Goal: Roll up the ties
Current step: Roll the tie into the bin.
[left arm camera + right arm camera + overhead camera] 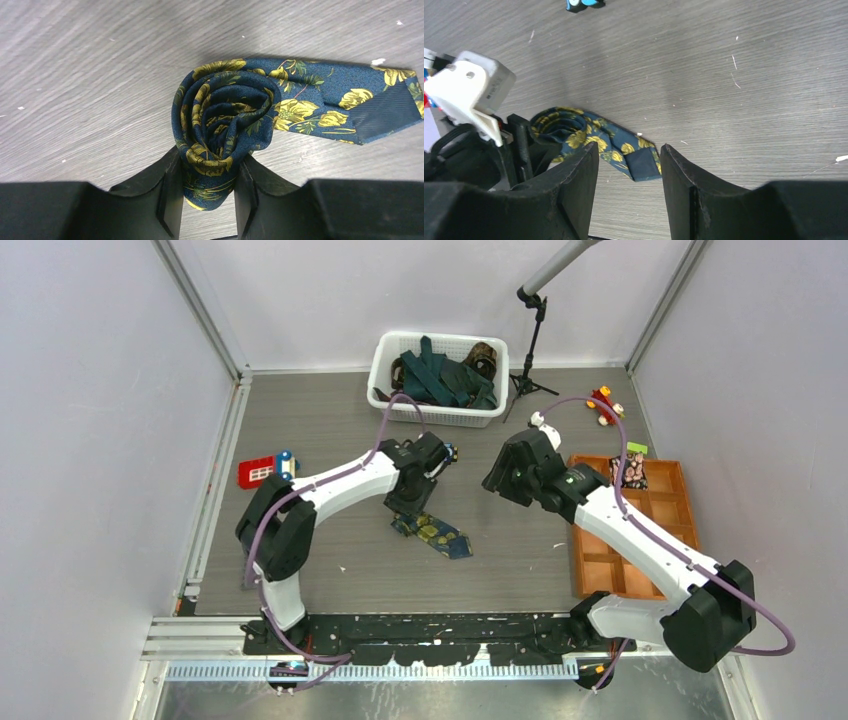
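The tie [225,115] is navy with yellow-gold flowers; the basket [440,417] is white, the tray [675,502] orange, the table [330,430] grey-grained.

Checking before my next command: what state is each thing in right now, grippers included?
Flower-print tie: mostly rolled, wide end still flat on table.
Left gripper: shut on the tie's coil.
Right gripper: open, empty.
Basket ties: heaped loose in white basket.
Orange tray: brown-patterned item in one far compartment.

Bright, even light from overhead casts only soft shadows on the grey table [340,430], darkest just behind the tie [220,120] in the left wrist view, where the near black jaws look soft, perhaps out of focus.
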Available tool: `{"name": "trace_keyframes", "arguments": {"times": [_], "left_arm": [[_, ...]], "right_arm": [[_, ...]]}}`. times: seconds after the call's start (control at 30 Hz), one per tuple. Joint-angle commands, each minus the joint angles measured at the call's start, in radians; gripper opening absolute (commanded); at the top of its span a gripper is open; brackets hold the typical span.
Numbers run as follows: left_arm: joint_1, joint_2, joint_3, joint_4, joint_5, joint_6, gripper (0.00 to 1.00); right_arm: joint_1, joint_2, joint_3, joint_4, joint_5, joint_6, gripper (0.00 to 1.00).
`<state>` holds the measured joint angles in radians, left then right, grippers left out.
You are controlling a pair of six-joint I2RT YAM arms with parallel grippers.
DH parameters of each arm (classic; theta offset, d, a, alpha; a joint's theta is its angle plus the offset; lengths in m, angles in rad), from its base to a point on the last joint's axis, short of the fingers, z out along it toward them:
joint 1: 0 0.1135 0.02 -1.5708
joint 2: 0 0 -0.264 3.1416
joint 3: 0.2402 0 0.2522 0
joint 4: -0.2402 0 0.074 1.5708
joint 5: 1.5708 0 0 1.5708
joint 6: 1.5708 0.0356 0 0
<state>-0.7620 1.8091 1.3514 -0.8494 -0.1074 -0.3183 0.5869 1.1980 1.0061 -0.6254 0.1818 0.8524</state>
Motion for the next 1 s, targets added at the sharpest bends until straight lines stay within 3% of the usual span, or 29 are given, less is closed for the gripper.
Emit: {"name": "trace_keyframes", "arguments": {"times": [0.0,0.17,0.53,0.8,0.97], "left_arm": [[-0.039,0.035,0.078,-0.143,-0.226,-0.024,0.34],[-0.069,0.032,0.087,-0.190,-0.342,-0.065,0.34],[-0.137,0.179,0.162,-0.356,-0.710,-0.130,0.35],[-0.178,0.312,0.216,-0.405,-0.814,-0.228,0.37],[-0.213,0.358,0.272,-0.435,-0.807,-0.283,0.41]], "right_arm": [[0.004,0.018,-0.061,0.071,-0.033,0.002,0.53],[0.009,0.097,-0.097,0.133,-0.103,0.010,0.52],[0.007,0.060,-0.082,0.069,-0.001,0.046,0.52],[0.005,-0.011,-0.083,0.035,0.029,0.054,0.52],[0.005,-0.043,-0.071,0.020,0.036,0.054,0.52]]}}
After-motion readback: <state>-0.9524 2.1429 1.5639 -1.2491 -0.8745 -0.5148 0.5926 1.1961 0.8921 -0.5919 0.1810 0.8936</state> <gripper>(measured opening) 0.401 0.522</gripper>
